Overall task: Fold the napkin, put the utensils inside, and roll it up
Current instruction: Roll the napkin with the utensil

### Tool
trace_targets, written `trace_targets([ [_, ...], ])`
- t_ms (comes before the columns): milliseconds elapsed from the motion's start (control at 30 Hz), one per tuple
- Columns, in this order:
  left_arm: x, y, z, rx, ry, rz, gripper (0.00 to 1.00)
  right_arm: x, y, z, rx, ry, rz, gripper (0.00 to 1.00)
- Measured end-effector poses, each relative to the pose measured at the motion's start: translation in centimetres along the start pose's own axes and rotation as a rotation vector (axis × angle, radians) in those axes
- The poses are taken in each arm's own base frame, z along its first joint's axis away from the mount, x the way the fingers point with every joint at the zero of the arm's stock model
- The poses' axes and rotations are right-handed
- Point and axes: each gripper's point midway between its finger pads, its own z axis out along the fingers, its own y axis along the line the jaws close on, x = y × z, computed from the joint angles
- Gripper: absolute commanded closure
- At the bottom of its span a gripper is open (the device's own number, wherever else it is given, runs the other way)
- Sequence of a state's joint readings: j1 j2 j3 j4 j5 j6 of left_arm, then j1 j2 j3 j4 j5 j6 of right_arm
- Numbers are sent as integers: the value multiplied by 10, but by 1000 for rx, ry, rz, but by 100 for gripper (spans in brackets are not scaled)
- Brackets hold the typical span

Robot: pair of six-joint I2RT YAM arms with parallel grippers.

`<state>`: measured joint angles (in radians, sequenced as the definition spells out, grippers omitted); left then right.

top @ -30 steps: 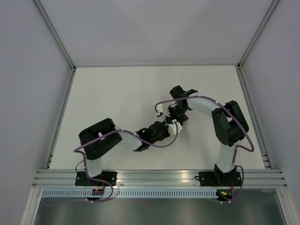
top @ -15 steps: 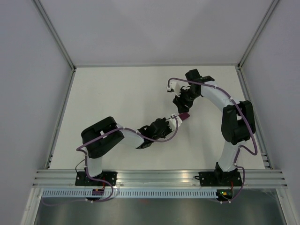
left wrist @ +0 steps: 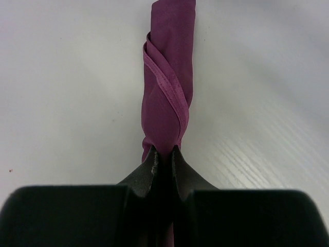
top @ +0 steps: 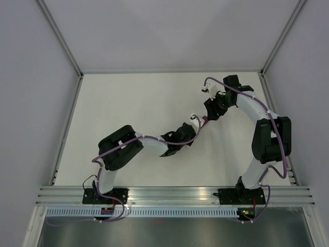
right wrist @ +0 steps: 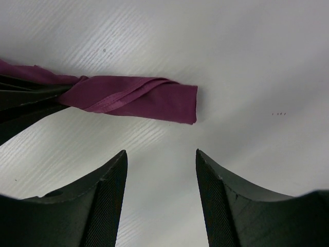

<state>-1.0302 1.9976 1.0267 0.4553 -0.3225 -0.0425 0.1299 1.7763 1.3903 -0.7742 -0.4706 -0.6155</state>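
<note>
On the white, faintly grained bench [right wrist: 257, 62] boxed in by pale grey walls [top: 169, 31], the left gripper [left wrist: 163, 154] pinches the rolled napkin [left wrist: 169, 87] stretching straight ahead of it, its free end just beyond the wide-spread right gripper [right wrist: 160, 154].

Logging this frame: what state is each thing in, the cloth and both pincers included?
napkin: rolled into a narrow tube, hem spiralling round it, clamped near its middle.
left pincer: shut on the napkin near its middle.
right pincer: open, holding nothing, apart from the napkin's free end.
utensils: not in view; whether they are inside the roll cannot be told.
</note>
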Motion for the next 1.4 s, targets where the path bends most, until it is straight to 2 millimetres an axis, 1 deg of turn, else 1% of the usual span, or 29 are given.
trace_targets([
  [133, -6, -5, 8, -34, 31, -75, 95, 17, -5, 2, 25, 31, 67, 39],
  [333, -13, -13, 17, -60, 76, -183, 93, 30, -8, 10, 54, 62, 135, 39],
  [433, -15, -18, 21, -69, 88, -216, 92, 36, -13, 20, 64, 82, 162, 39],
  [667, -19, -25, 26, -71, 100, -255, 87, 63, -24, 51, 73, 167, 227, 40],
  [700, -19, -26, 26, -72, 103, -260, 85, 65, -26, 53, 78, 172, 237, 40],
  [900, -20, -27, 28, -74, 110, -280, 81, 56, -45, 58, 147, 145, 248, 40],
  [1033, -21, -28, 29, -74, 111, -295, 78, 53, -52, 60, 169, 145, 255, 40],
  [1400, -21, -31, 31, -72, 119, -306, 75, 47, -57, 65, 223, 154, 232, 40],
])
